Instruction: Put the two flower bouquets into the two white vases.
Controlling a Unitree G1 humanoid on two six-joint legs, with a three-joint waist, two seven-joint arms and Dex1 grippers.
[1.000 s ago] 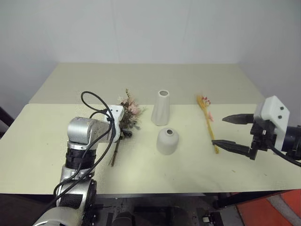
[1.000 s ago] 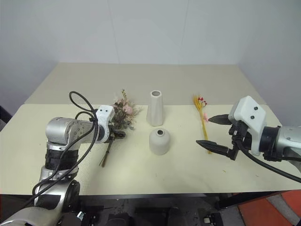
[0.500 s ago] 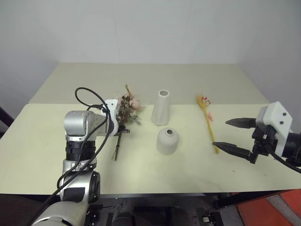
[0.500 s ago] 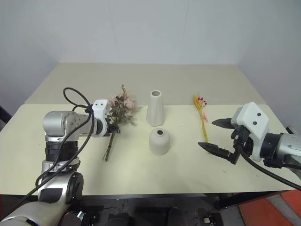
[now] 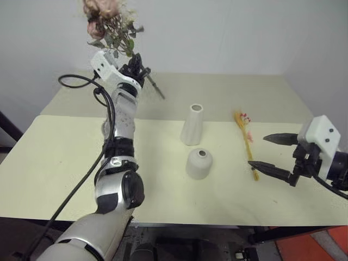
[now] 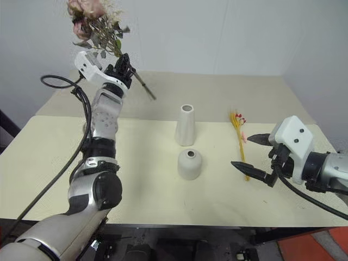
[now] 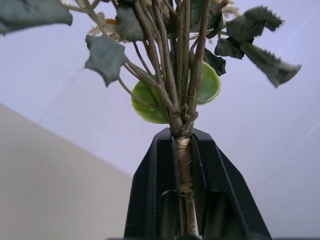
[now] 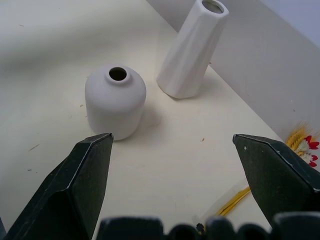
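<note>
**Two vases empty, one bouquet aloft**

We count two white vases on the table (image 5: pixel 65 163): the tall vase (image 5: pixel 192 124) and, just in front of it, the squat vase (image 5: pixel 199 163). Both mouths are open and we see nothing inside either. We count two bouquets. Our left pincer (image 5: pixel 134 67) is clamped on the stems of the rose bouquet (image 5: pixel 109 22), held high above the table's far left. The yellow grass bouquet (image 5: pixel 244 138) lies flat on the table, right of the vases. Our right pincer (image 5: pixel 272 153) hovers beside it, fingers wide apart, holding nothing. We see no writing.
</note>
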